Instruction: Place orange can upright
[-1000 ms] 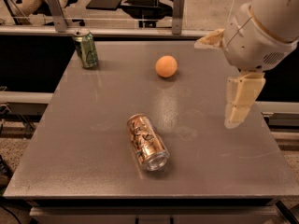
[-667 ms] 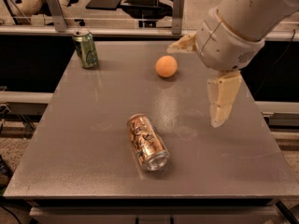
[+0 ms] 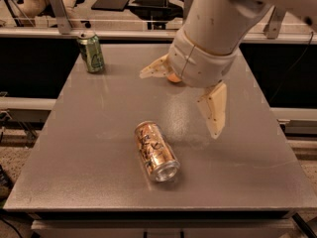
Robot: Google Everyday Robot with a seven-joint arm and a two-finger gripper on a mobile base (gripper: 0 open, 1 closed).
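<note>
Across the grey table (image 3: 74, 148), no shift. Swung left in the last second: the white arm (image 3: 218, 19), now up and right of the orange can (image 3: 156, 151). Gripper (image 3: 178, 104) hanging just above-right of that can, fingers spread wide, holding nothing. Closing in for a grasp, likely. Can unmoved, on its side. Far up-left of it, a green can (image 3: 91, 52), upright. Mostly hidden behind the wrist: an orange ball (image 3: 173, 78).

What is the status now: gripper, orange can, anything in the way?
Gripper open, empty, over mid table. Orange can on its side near front edge, not gripped. Path between them free; green can upright, far corner.
</note>
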